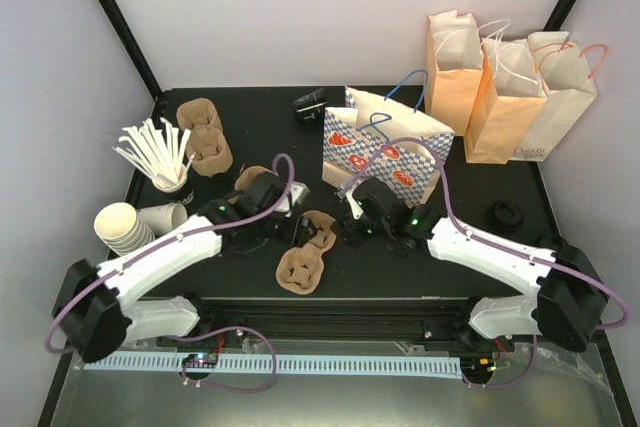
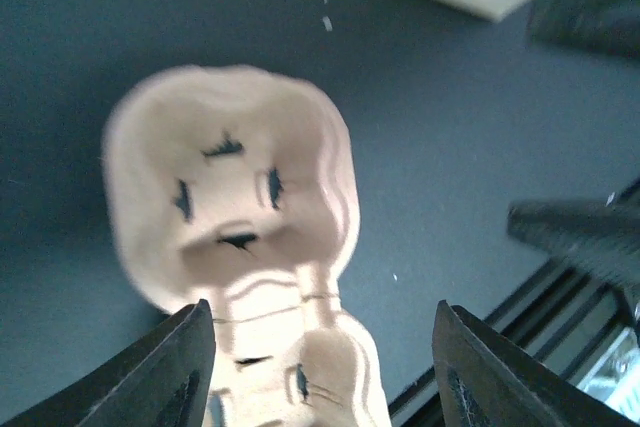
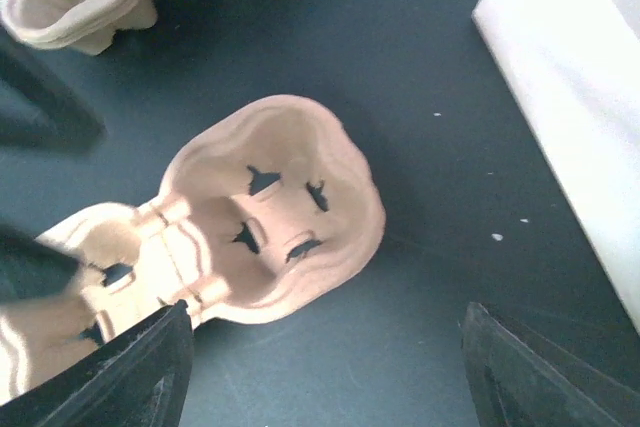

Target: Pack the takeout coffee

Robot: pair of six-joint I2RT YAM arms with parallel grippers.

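Since the left gripper point(image 2: 320, 372) and right gripper point(image 3: 322, 367) both hang, jaws apart, over one brown moulded-pulp cup carrier point(image 1: 300, 269), they may collide when descending.

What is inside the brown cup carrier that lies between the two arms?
The pocket of the cup carrier in full view holds nothing; only dark slits show in its floor. The other pocket is partly covered by the left claw, so its contents cannot be fully seen.
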